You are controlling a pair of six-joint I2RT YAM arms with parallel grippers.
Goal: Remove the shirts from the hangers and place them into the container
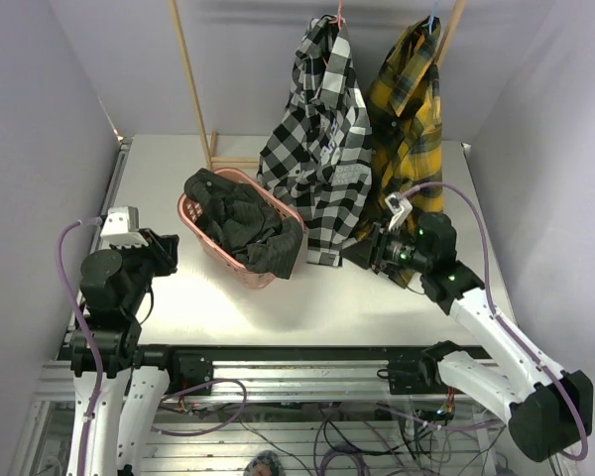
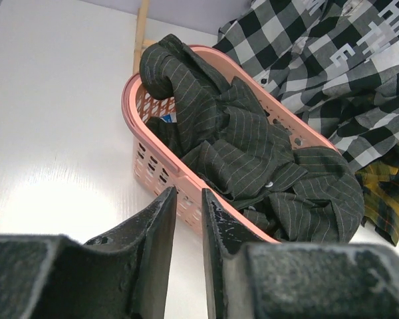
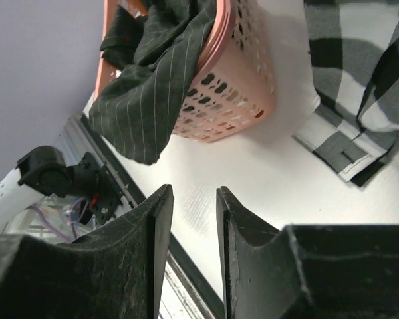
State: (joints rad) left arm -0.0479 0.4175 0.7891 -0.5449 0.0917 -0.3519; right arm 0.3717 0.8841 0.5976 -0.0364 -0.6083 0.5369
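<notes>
The black-and-white check shirt (image 1: pixel 322 139) hangs from a pink hanger (image 1: pixel 339 17), its hem reaching the table. To its right the yellow-and-black plaid shirt (image 1: pixel 409 109) hangs on a light blue hanger (image 1: pixel 433 20). The pink container (image 1: pixel 191 220) stands left of them, with a dark charcoal garment (image 1: pixel 243 223) draped over its near end. My left gripper (image 1: pixel 167 253) (image 2: pixel 189 193) is left of the container (image 2: pixel 130 106), slightly open and empty. My right gripper (image 1: pixel 355 255) (image 3: pixel 194 191) is well above the table near the check shirt, also slightly open with nothing between its fingers.
Wooden rack poles (image 1: pixel 190 79) rise behind the container, with a foot (image 1: pixel 233 161) on the table. Grey walls close in on both sides. The table's near edge and metal frame (image 3: pixel 113 179) lie well in front of the right gripper.
</notes>
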